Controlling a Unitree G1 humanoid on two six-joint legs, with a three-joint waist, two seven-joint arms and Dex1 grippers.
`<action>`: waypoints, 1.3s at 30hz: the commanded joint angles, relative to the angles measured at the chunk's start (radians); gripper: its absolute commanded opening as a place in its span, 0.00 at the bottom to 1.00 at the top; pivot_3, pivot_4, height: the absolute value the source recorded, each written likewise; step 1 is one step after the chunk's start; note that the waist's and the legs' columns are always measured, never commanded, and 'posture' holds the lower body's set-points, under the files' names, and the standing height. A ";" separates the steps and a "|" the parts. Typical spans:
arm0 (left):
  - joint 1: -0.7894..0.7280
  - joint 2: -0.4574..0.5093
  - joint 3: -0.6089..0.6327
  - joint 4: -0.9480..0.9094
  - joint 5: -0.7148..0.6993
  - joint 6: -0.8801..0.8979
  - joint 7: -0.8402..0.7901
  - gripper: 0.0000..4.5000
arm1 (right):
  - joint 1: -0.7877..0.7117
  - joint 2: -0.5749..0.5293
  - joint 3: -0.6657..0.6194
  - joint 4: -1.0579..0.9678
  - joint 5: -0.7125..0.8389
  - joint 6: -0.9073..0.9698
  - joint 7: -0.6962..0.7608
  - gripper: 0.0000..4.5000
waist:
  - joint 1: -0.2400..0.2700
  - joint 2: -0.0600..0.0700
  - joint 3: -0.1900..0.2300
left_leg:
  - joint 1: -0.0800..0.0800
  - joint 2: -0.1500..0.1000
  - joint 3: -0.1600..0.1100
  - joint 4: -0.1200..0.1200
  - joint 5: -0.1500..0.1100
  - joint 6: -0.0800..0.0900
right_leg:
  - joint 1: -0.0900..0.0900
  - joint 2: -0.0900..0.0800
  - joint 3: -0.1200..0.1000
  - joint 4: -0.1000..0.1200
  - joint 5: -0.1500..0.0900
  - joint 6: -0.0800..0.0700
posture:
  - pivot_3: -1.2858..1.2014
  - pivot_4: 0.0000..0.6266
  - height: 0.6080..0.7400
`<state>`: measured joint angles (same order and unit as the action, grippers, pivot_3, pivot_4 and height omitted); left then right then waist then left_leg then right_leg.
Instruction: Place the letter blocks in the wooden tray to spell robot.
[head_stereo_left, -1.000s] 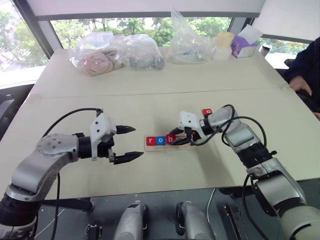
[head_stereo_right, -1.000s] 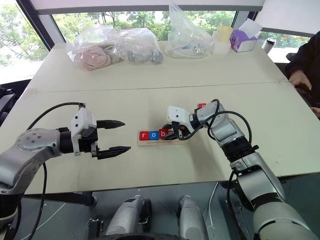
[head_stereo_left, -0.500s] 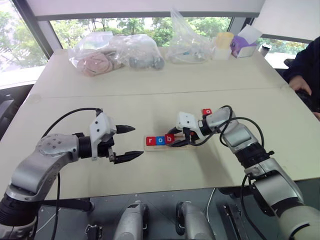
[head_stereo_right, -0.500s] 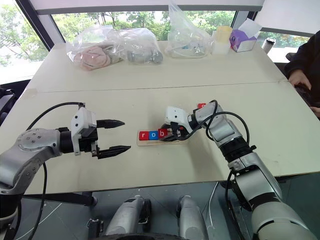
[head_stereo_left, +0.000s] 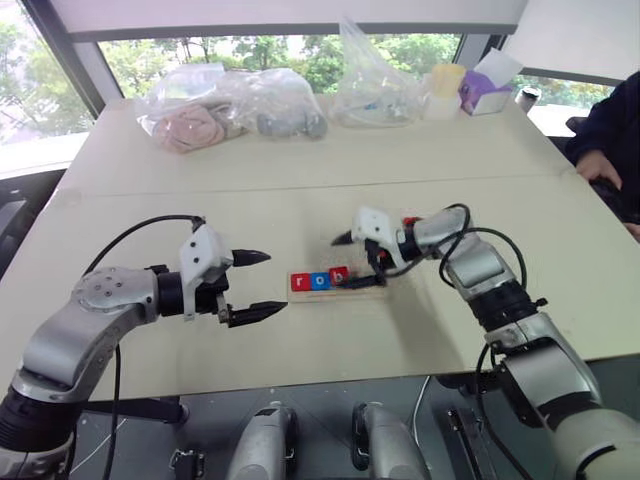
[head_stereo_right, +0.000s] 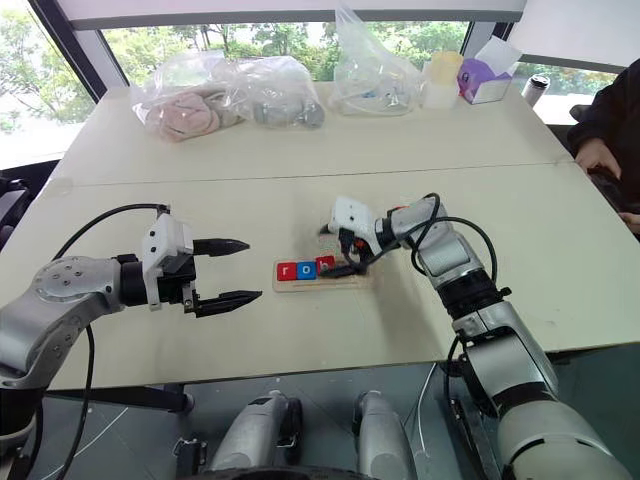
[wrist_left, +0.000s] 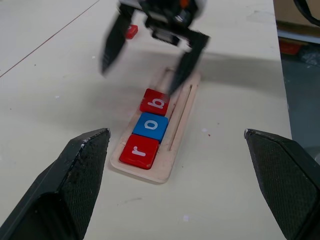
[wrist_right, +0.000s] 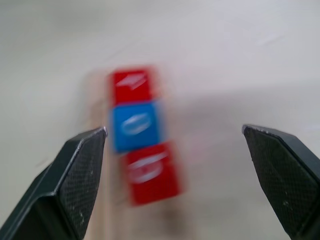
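Observation:
The wooden tray (head_stereo_left: 371, 286) lies mid-table with three letter blocks side by side at its left end: red r (head_stereo_left: 299, 282), blue o (head_stereo_left: 319, 280) and red b (head_stereo_left: 339, 275). The left wrist view shows them as r (wrist_left: 139, 151), o (wrist_left: 151, 126) and b (wrist_left: 155, 102). The tray's right half is bare wood. Another red block (head_stereo_left: 411, 221) lies on the table behind my right wrist. My right gripper (head_stereo_left: 342, 262) hangs open just above the b block, holding nothing. To the tray's left my left gripper (head_stereo_left: 276, 283) is open and empty.
Plastic bags (head_stereo_left: 195, 115) of items, a clear bag (head_stereo_left: 375, 85), a cup and a purple box (head_stereo_left: 485, 92) line the table's far side. A person's dark sleeve (head_stereo_left: 612, 130) and hand are at the right edge.
My right gripper, shut at the tray beside the b block a second ago, has opened and lifted up off the tray. The left arm has kept still.

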<state>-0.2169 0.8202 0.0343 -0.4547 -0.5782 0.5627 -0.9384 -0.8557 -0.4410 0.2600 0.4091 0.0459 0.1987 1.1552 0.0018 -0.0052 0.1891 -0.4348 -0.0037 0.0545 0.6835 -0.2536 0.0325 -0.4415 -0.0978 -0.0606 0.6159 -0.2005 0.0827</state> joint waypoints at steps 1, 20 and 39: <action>-0.017 -0.001 0.016 -0.029 -0.010 -0.004 -0.003 1.00 | -0.018 0.010 -0.030 0.071 -0.045 -0.122 -0.118 0.99 | 0.002 0.000 0.000 | 0.000 0.000 0.000 0.000 0.000 0.000 | 0.000 0.000 0.000 0.000 0.000 0.000 | 0.52 0.24 0.89; -0.026 -0.001 0.013 -0.031 -0.014 0.003 -0.007 1.00 | 0.090 0.004 0.010 0.025 -0.093 -0.212 -0.112 0.99 | -0.015 0.000 0.000 | 0.000 0.000 0.000 -0.001 0.000 0.000 | 0.000 0.001 0.000 0.001 0.001 0.001 | 0.52 0.24 0.89; -0.009 -0.012 0.017 -0.049 -0.020 0.007 0.004 1.00 | 0.109 -0.053 -0.238 -0.196 -0.043 0.174 -0.405 0.99 | -0.012 0.000 0.000 | 0.000 0.000 0.000 0.000 0.001 -0.001 | 0.000 0.000 0.000 0.001 0.000 0.000 | 0.52 0.24 0.89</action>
<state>-0.2282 0.8108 0.0328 -0.4747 -0.5800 0.5690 -0.9359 -0.7508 -0.4818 0.0721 0.2686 -0.0133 0.2972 0.8086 -0.0097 -0.0052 0.1890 -0.4348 -0.0037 0.0543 0.6830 -0.2529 0.0317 -0.4414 -0.0981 -0.0603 0.6167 -0.2004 0.0827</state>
